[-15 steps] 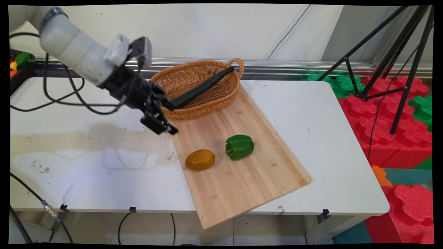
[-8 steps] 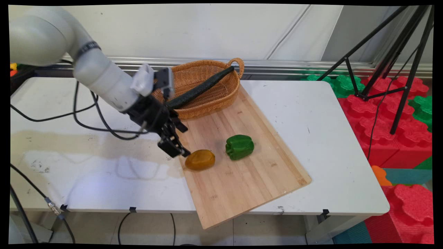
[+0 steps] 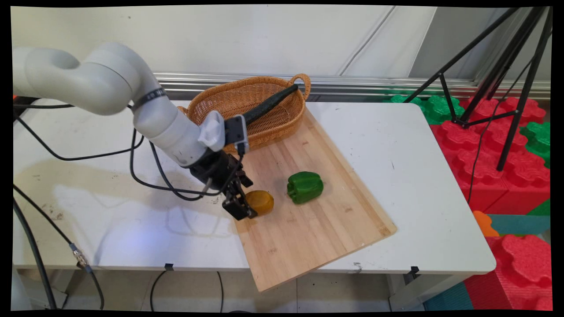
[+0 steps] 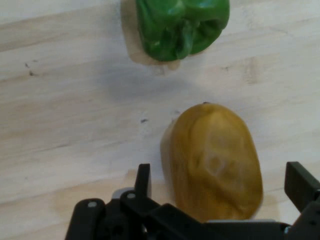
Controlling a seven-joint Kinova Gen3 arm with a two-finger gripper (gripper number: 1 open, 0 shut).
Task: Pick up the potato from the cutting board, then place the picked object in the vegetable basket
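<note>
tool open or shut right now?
Open. In the hand view the tool has one finger on each side of the yellow-brown potato, which lies on the wooden board.

White rectangular table (image 3: 418, 145), scuffed, stained at left. Pale wall (image 3: 246, 39) behind, grey metal rail (image 3: 352, 81) along base. Black tripod legs (image 3: 506, 79) at right. Red and green foam blocks (image 3: 493, 145) on floor beside table. Black cables (image 3: 35, 246) hang at left.

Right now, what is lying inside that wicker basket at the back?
A long dark green vegetable, likely a cucumber, lies slanted in the basket, its upper end resting on the rim by the handle. The arm covers its lower end and the basket's near left part.
</note>
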